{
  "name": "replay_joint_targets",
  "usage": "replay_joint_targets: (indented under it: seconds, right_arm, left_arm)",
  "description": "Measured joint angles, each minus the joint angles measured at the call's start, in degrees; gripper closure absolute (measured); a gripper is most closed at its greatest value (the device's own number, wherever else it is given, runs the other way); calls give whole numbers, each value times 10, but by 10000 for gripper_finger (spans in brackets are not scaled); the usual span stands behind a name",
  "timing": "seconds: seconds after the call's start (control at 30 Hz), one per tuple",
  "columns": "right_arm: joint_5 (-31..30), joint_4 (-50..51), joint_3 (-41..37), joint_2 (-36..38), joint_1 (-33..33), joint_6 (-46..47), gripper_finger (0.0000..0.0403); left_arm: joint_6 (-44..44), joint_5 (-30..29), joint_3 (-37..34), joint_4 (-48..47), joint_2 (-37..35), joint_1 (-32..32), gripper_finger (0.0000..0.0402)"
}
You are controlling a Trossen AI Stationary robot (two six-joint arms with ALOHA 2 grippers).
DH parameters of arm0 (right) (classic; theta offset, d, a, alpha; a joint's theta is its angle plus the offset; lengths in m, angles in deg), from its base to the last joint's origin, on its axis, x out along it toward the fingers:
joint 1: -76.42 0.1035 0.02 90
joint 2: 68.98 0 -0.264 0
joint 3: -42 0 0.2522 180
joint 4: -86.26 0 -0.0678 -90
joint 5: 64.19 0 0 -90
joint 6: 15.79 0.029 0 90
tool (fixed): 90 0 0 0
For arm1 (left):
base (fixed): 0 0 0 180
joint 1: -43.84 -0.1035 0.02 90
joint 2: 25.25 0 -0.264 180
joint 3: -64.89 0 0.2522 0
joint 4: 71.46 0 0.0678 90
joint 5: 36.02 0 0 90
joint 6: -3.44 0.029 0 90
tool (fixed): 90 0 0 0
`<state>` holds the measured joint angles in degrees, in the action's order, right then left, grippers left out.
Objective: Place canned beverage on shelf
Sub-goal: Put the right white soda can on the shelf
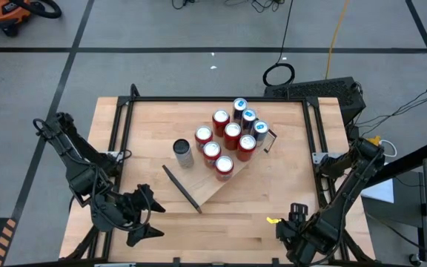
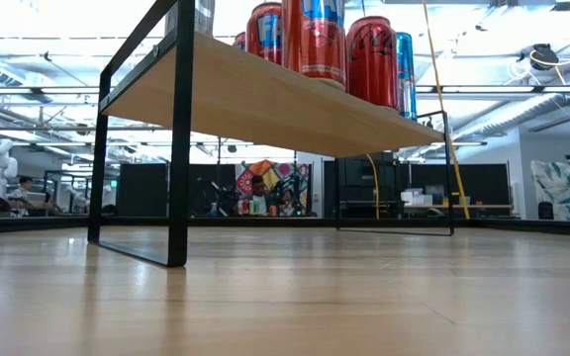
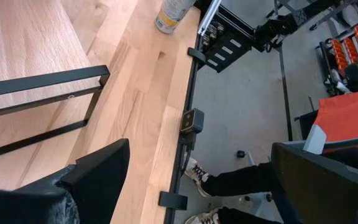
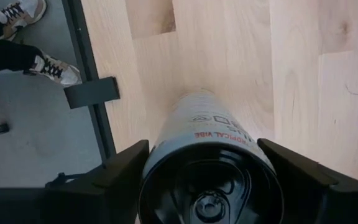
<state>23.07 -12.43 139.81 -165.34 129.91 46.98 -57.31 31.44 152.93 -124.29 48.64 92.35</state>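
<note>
Grey floor with dark tape lines surrounds the wooden counter (image 1: 117, 141), and a person's shoes show beside its edge in both wrist views. Near the centre of the high view the shelf (image 1: 224, 185) sits slanted, carrying a cluster of red and blue cans (image 1: 232, 131) toward its upper-right end; one grey can (image 1: 183, 153) stands at its left edge, though whether on the board or just beside it I cannot tell. The lower-left part of the board lies bare.

At the bottom right of the high view the right claw (image 1: 296, 215) sits low over the counter. Its wrist view shows a pale can (image 4: 211, 155) upright between the two fingers (image 4: 120, 168), which flank it closely; whether they already press it I cannot tell. The left claw (image 1: 141, 211) waits at the lower left, spread wide and empty.

The step in hand looks like the pickup. Next, the grip likely needs to firm up on the can, which must then be lifted and carried up-left to the bare stretch of shelf without knocking the standing cans.
</note>
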Motion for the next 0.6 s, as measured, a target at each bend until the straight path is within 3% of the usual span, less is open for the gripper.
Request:
replay_joint_targets:
  seconds: [0.2,0.47,0.6]
  right_arm:
    - [1,0,0,1,0,-9,154]
    - [-2,9,0,1,0,-29,87]
    - [-2,8,0,1,6,-37,81]
  left_arm:
    - [-3,-3,0,0,0,0,10]
    - [-4,-13,0,0,0,0,10]
    - [-4,-16,0,0,0,0,10]
